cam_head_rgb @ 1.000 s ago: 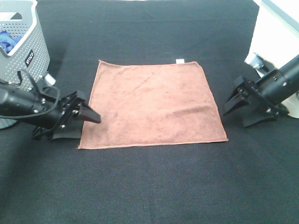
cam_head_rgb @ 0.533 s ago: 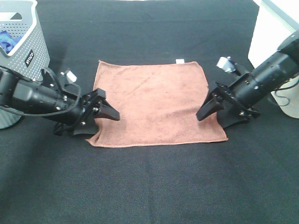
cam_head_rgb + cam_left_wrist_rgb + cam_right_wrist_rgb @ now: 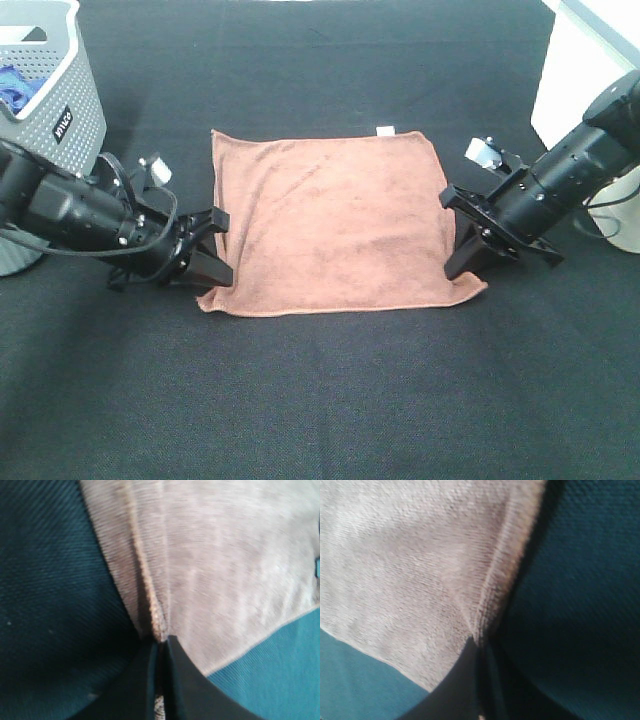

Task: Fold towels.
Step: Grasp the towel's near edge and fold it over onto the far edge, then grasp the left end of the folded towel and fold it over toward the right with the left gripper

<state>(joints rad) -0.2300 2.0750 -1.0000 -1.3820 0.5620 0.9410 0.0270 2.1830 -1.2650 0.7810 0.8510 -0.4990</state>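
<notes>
The reddish-brown towel [image 3: 335, 225] lies spread on the black table, its white tag [image 3: 384, 130] at the far edge. My left gripper [image 3: 212, 272] is shut on the towel's left edge near the front corner; the left wrist view shows the fingers [image 3: 175, 680] pinching a raised fold of cloth [image 3: 220, 565]. My right gripper [image 3: 462, 262] is shut on the right edge near the front corner; the right wrist view shows its fingers [image 3: 460, 680] closed on the stitched hem [image 3: 420, 565].
A grey perforated basket [image 3: 60, 110] holding a blue cloth [image 3: 15, 85] stands at the far left. A white object [image 3: 590, 60] sits at the far right by the table edge.
Both grippers moved in from beside the towel and shut on its left and right edges near the front corners. The towel's side edges have bunched slightly inward.
</notes>
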